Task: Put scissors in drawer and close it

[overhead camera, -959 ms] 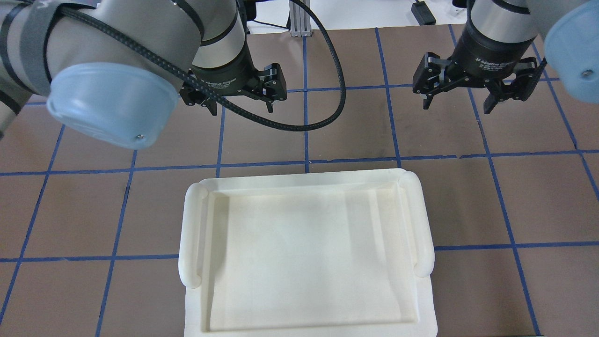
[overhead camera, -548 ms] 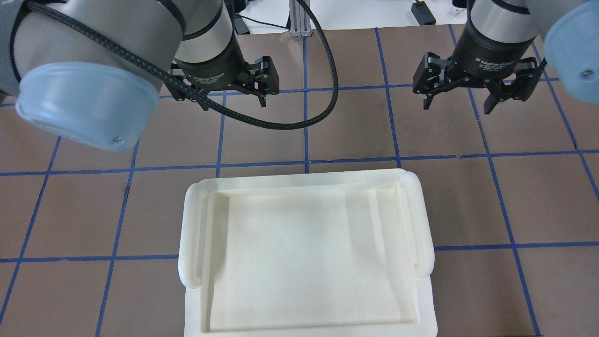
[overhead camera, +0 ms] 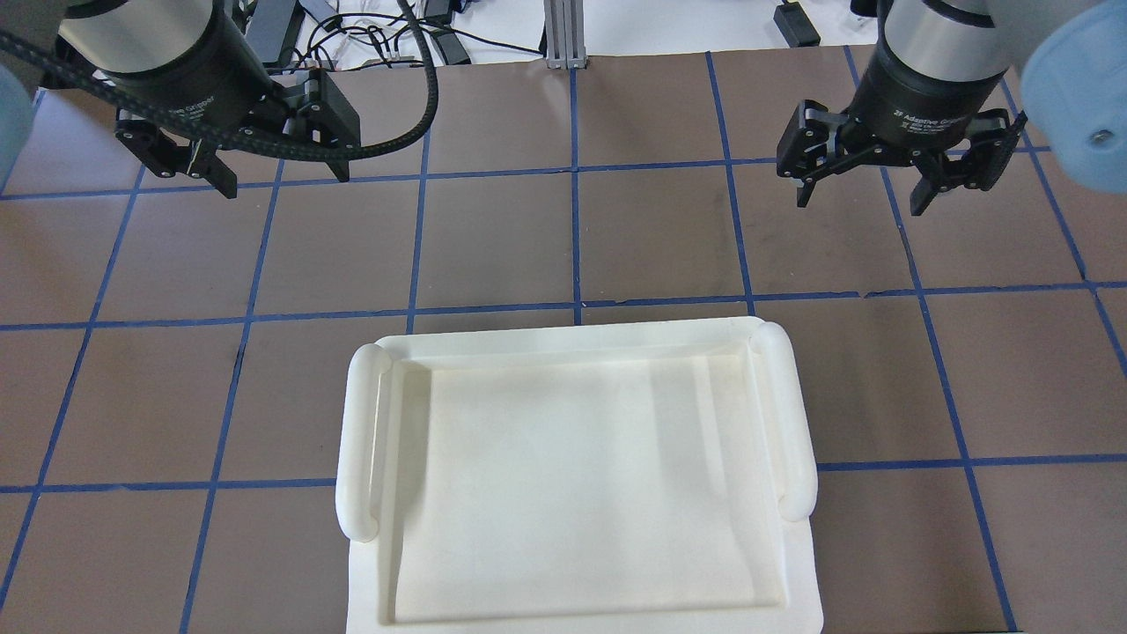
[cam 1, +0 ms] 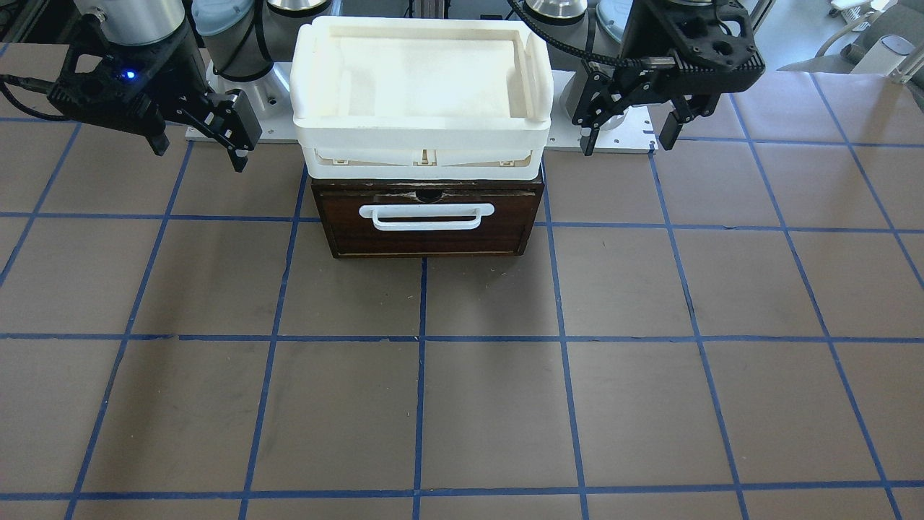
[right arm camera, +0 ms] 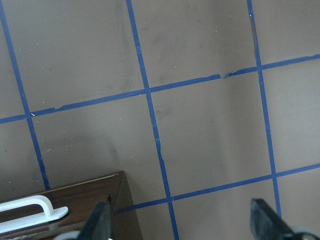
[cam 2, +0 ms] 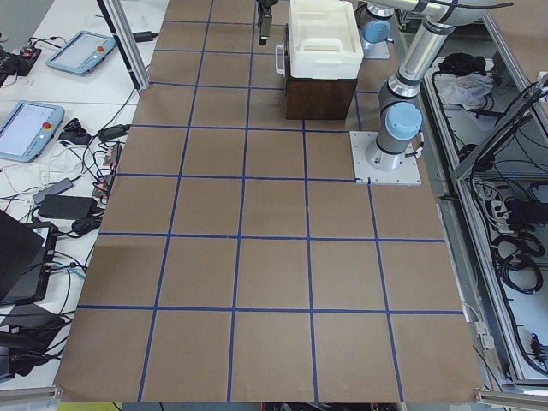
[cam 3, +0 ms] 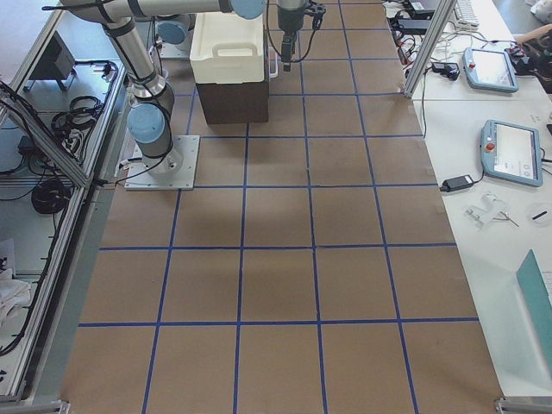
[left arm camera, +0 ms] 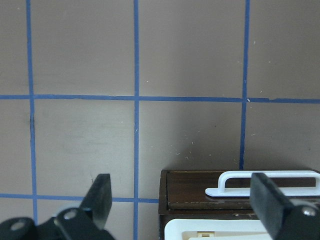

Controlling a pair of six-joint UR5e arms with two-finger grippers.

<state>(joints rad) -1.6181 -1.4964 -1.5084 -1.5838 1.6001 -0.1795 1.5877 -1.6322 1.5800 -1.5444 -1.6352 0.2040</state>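
The dark brown drawer (cam 1: 426,235) with its white bar handle (cam 1: 426,217) sits pushed in under the white tray (cam 1: 422,137). The scissors show in no view. My left gripper (overhead camera: 282,176) is open and empty, above the table to the left of the drawer unit. The left wrist view shows the drawer front (left arm camera: 200,192) beside and below its fingers (left arm camera: 100,195). My right gripper (overhead camera: 858,201) is open and empty, above the table to the right. The right wrist view shows the drawer's corner (right arm camera: 75,200).
The white tray (overhead camera: 361,440) lies on top of the drawer unit and hides it from above. The brown table with blue grid tape (cam 1: 491,404) stretches in front of the drawer. Tablets and cables (cam 2: 51,111) lie on side benches beyond the table.
My left arm has swung to the left and a little away from the tray, its gripper still open. The right arm has not moved.
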